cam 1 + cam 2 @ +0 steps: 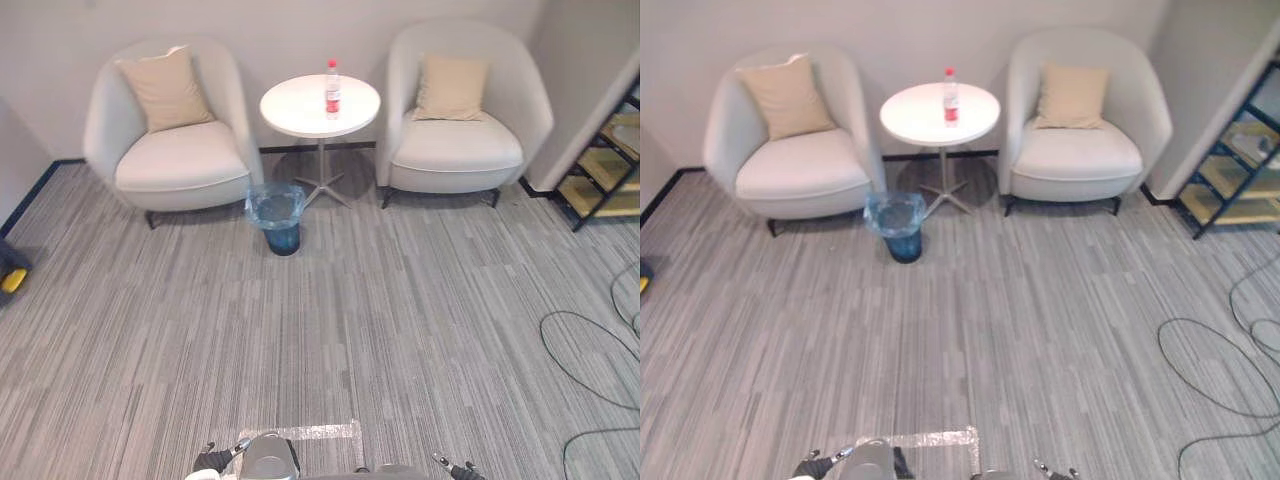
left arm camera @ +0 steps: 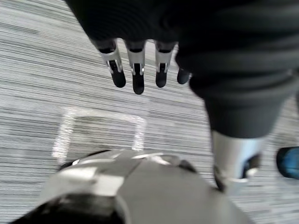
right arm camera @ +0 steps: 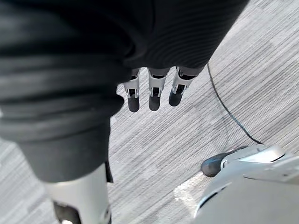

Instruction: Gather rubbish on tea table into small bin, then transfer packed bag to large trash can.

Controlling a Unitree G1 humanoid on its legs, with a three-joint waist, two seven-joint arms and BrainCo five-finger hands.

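- We see the tea table, round and white, at 12 o'clock across the grey striped carpet.
- One bottle with a red label and cap stands upright on it, at about 1 o'clock from the top's middle.
- The small bin, lined with a clear bluish bag, stands on the carpet at 7 o'clock from the table, near its foot and just beside the left armchair.
- The right armchair sits at 3 o'clock of the table; each chair holds a beige cushion.
- A dark-framed shelf stands at the far 3 o'clock edge.
- A taped outline marks the carpet at 6 o'clock, close to us.
- Our left hand hangs over the carpet, fingers straight and side by side, holding nothing.
- Our right hand hangs likewise, fingers straight, close together and empty.
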